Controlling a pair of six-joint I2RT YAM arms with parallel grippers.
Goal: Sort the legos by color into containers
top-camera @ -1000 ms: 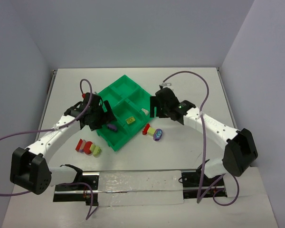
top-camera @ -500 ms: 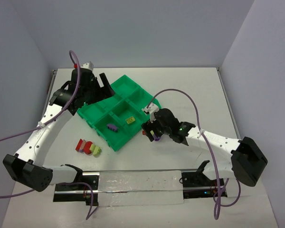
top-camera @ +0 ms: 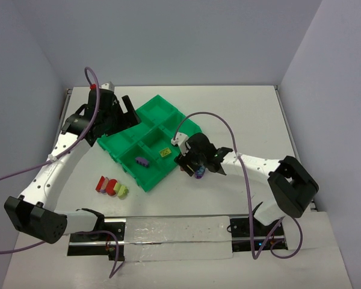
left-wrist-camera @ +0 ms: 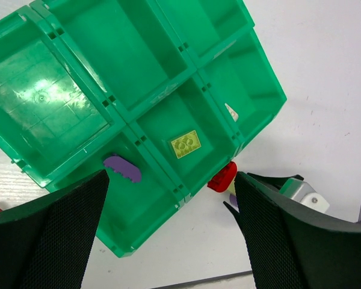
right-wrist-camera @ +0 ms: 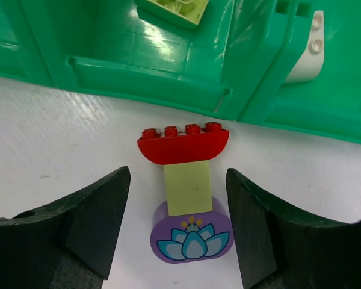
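Observation:
The green tray [top-camera: 159, 111] lies at an angle mid-table and also shows in the left wrist view [left-wrist-camera: 78, 102]. It holds a purple brick [top-camera: 141, 161], a yellow-green brick [top-camera: 165, 153] and a white brick [right-wrist-camera: 310, 57]. A stuck-together stack lies on the table beside the tray: red brick [right-wrist-camera: 183, 144], yellow-green brick [right-wrist-camera: 186, 186], purple lotus brick [right-wrist-camera: 191, 238]. My right gripper [right-wrist-camera: 179, 192] is open and low, with a finger on each side of the stack and not touching it. My left gripper [top-camera: 123, 111] is open and empty, high over the tray's far left corner.
A row of red, purple and yellow-green bricks [top-camera: 111, 186] lies on the table left of the tray's near corner. The stack's red brick sits close against the tray wall [right-wrist-camera: 168, 78]. Walls close in the table on three sides.
My left arm rose from beside the purple brick in the tray to the far left. My right gripper moved from the tray's right side down over the stack.

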